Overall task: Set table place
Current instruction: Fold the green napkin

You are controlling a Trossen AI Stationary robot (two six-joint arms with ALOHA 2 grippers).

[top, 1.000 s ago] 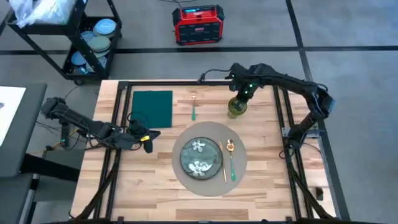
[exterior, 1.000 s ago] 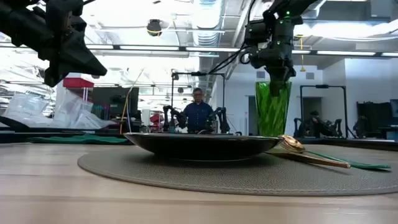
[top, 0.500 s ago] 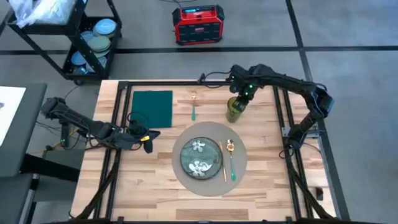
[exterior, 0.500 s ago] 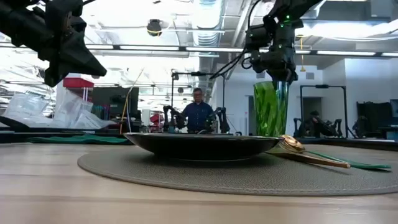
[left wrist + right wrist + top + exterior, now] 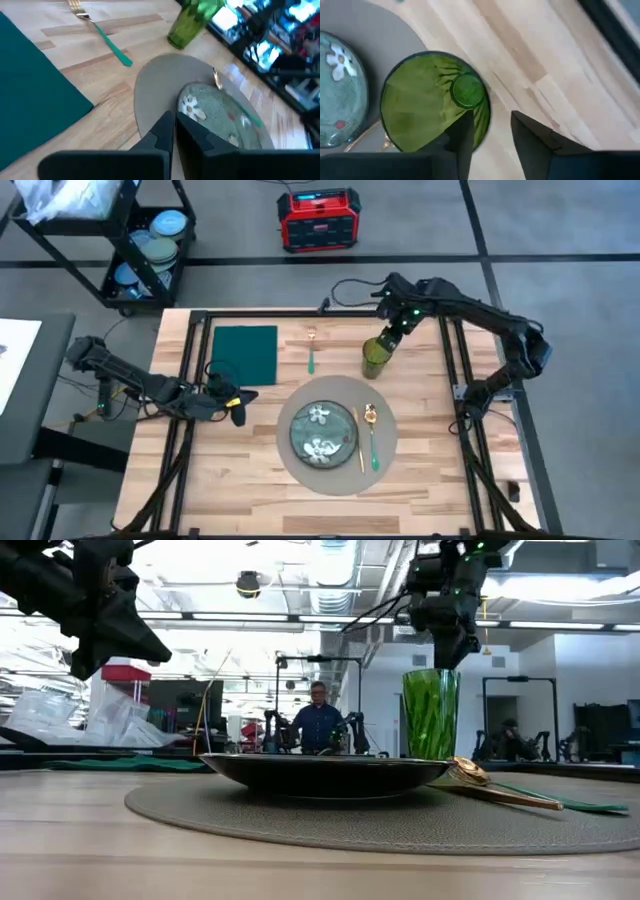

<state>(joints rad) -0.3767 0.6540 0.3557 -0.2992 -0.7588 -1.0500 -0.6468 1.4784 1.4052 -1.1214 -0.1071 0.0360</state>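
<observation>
One green glass (image 5: 375,357) beside placemat (image 5: 335,466)

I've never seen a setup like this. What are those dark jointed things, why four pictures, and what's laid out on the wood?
They are two robot arms working at a wooden table, each ending in a two-finger gripper. One picture looks straight down, one looks level across the tabletop, and two come from cameras on the arms' wrists. On the table lies a round grey placemat with a floral plate and gold-and-green cutlery on it. Nearby are a dark green napkin, a fork and a green glass standing upright just off the mat. The right gripper hovers open above the glass, holding nothing. The left gripper waits beside the mat, shut and empty.
</observation>
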